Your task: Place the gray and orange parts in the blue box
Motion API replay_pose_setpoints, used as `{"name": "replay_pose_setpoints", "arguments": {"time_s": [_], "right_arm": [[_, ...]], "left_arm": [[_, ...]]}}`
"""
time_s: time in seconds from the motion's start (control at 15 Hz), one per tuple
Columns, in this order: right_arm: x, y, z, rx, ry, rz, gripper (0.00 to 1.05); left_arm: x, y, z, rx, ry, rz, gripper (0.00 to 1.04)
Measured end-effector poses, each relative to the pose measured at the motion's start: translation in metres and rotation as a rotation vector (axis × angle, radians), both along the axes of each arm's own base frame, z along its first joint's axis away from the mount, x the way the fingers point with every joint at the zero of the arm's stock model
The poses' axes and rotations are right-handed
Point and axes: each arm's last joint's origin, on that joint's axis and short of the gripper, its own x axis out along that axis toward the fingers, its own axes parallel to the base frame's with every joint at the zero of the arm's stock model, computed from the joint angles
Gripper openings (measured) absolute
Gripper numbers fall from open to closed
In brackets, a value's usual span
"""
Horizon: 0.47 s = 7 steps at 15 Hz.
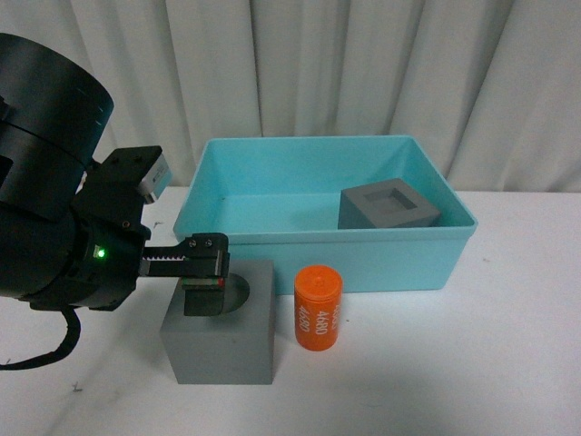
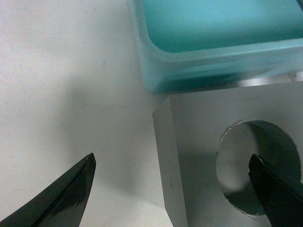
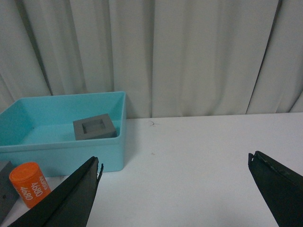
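A gray cube with a round hole [image 1: 227, 350] stands on the white table in front of the blue box [image 1: 363, 262]. My left gripper [image 1: 203, 289] is open just above the cube. In the left wrist view the gripper [image 2: 171, 163] straddles the cube [image 2: 199, 123]: one finger is over the hole and the other is outside the cube's side, over the table. An orange cylinder with white digits [image 1: 318, 309] stands upright right of that cube. A gray cube with a square recess [image 1: 386, 207] lies inside the box. My right gripper [image 3: 174, 161] is open and empty over bare table, right of the box [image 3: 61, 158].
A white curtain [image 1: 363, 64] hangs behind the table [image 1: 472, 363]. The left arm's black body [image 1: 45, 209] fills the left of the front view. The right wrist view also shows the orange cylinder [image 3: 31, 184] and the recessed cube [image 3: 94, 127].
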Motion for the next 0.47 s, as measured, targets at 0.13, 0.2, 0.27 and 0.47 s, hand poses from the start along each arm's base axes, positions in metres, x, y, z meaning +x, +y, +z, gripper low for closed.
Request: {"name": "replay_pose_setpoints", "arguments": {"time_s": [0.13, 0.2, 0.27, 0.47], "right_arm": [[0.0, 0.0, 0.0, 0.0, 0.0, 0.0, 0.98], [0.0, 0.0, 0.0, 0.0, 0.0, 0.0, 0.98], [0.0, 0.0, 0.0, 0.0, 0.0, 0.0, 0.98], [0.0, 0.0, 0.0, 0.0, 0.0, 0.0, 0.98]], "left_arm": [[0.002, -0.003, -0.006, 0.002, 0.029, 0.001, 0.98], [0.002, -0.005, -0.009, 0.007, 0.04, -0.005, 0.98], [0.003, -0.007, -0.01, 0.011, 0.045, -0.008, 0.98], [0.006, -0.021, -0.006, 0.056, 0.038, -0.034, 0.41]]}}
